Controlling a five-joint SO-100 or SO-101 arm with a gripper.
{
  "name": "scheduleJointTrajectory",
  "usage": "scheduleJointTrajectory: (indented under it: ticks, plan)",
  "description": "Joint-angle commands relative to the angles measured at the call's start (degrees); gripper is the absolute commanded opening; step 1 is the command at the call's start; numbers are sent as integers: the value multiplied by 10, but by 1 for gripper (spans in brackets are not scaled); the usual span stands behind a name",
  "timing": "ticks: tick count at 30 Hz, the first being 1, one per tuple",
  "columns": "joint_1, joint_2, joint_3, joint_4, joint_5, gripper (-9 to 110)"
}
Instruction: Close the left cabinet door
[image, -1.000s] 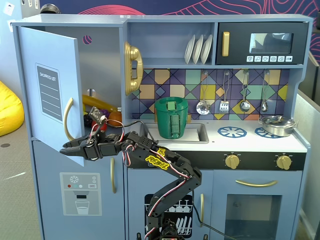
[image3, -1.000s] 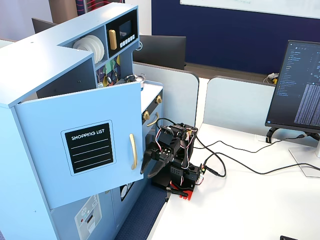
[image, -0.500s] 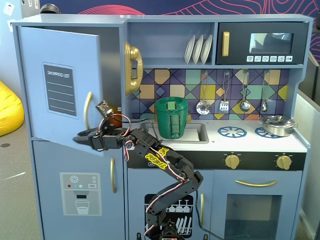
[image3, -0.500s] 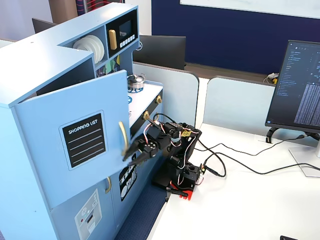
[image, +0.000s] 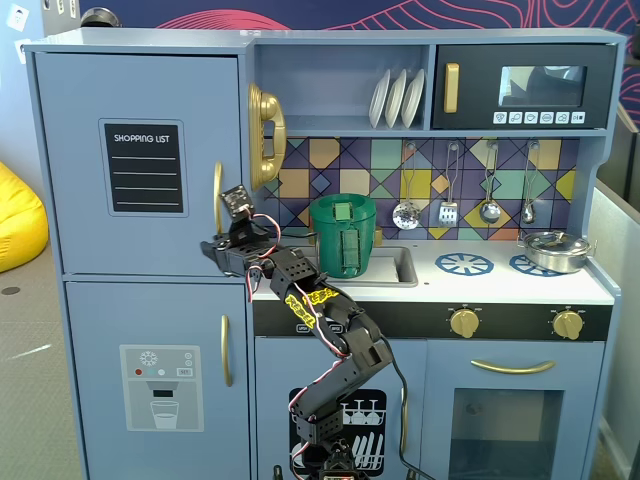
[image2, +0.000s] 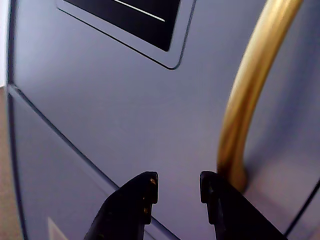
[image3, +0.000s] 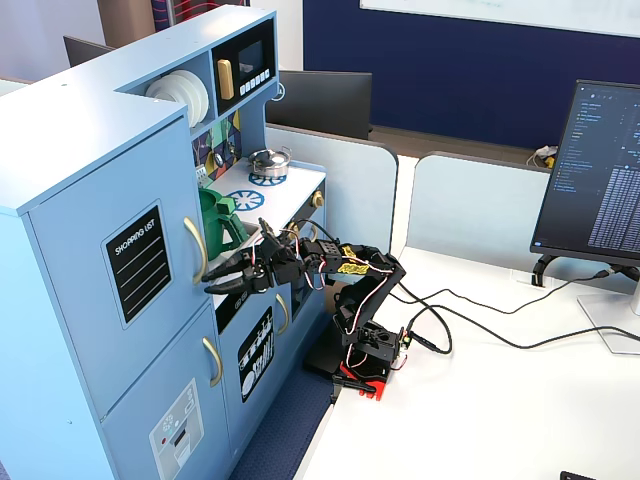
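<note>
The gripper (image2: 178, 187), slightly parted and empty, sat beside the gold handle (image2: 250, 90); the left cabinet door (image: 140, 160) looked flush, so a gentle push sufficed.

Pale-blue left cabinet door (image: 137, 160), black chalkboard panel (image: 146, 167), gold handle (image: 217, 197)

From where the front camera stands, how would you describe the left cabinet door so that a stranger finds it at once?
Start at the pale-blue toy kitchen and go to its tall left column. The left cabinet door is the upper panel there, with a curved gold handle on its right edge. Only it carries a black SHOPPING LIST board; the door below shows a grey dispenser picture instead.
</note>
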Motion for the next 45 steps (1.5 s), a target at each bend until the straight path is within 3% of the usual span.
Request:
scheduleJointTrajectory:
  ticks: [1, 12, 29, 45]
  plan:
    - [12, 4, -3, -26, -11, 0]
    - [-26, 146, 100, 121, 19, 0]
    - [359, 412, 509, 352, 94, 0]
    - [410, 507, 628, 587, 196, 0]
